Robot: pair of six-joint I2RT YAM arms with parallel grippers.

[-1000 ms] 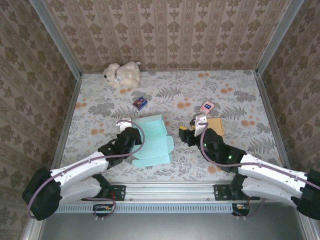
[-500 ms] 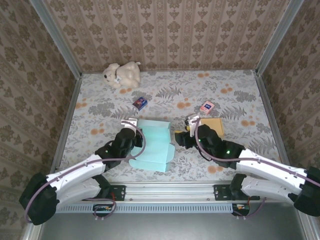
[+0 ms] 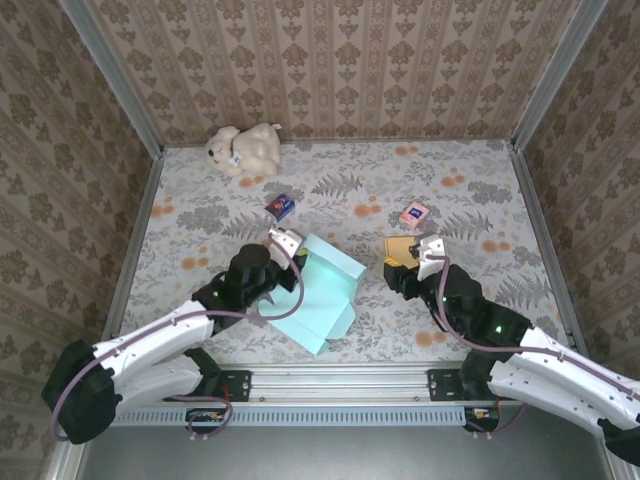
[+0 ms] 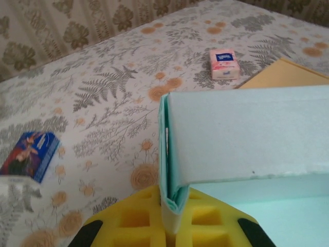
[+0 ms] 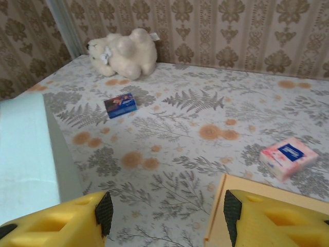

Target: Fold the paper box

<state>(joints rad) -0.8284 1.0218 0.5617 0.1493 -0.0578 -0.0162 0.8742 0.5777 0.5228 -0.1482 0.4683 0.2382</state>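
Observation:
The paper box (image 3: 328,292) is pale teal card, partly folded, lying mid-table with one wall raised. My left gripper (image 3: 293,260) is shut on the box's doubled left edge. In the left wrist view that edge (image 4: 169,154) stands pinched between the yellow fingers (image 4: 133,221), and the raised wall (image 4: 247,134) stretches off to the right. My right gripper (image 3: 398,268) hovers open to the right of the box, apart from it. Its yellow fingers (image 5: 56,221) stand wide with bare table between them, and the box's wall (image 5: 25,154) is at the left.
A flat tan card (image 3: 404,246) lies under the right gripper, its edge (image 5: 241,190) by the right finger. A pink packet (image 3: 413,213) and a blue packet (image 3: 281,206) lie farther back. A white teddy (image 3: 245,148) sits at the back left. Patterned walls enclose the table.
The left gripper has swung the box's edge up and to the right, turning the box. The right gripper has pulled back to the right, away from the box, and opened wider.

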